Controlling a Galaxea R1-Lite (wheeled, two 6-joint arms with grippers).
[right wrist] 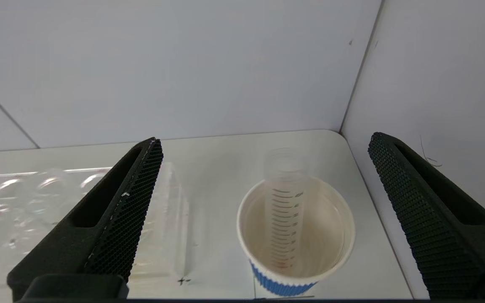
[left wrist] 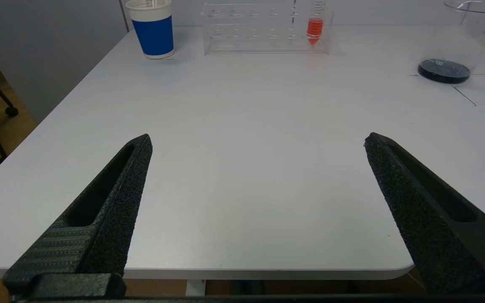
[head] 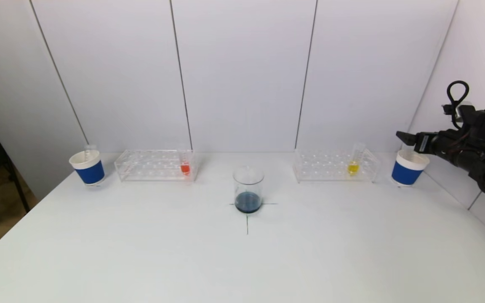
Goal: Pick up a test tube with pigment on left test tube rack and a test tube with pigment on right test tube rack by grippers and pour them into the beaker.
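Beaker (head: 248, 189): upright at the middle of the counter (head: 242, 261), on a black cross mark, dark blue liquid at the bottom.
Left rack (head: 156, 165): clear, far left of the beaker; one tube with red pigment (head: 185, 167) standing in its end nearest the beaker.
Right rack (head: 335, 165): clear, far right of the beaker; one tube with yellow pigment (head: 353, 166) standing toward its outer end.
Left cup (head: 87, 166): blue and white paper cup just outside the left rack, an empty tube inside.
Right cup (right wrist: 296, 235): blue and white paper cup just outside the right rack, an empty graduated tube (right wrist: 285, 210) leaning inside.
Right gripper (right wrist: 263, 143): above the right cup, jaws spread wide, holding nothing.
Left gripper (left wrist: 257, 141): raised at the counter's near left edge, well apart from the left rack, jaws spread wide, holding nothing.
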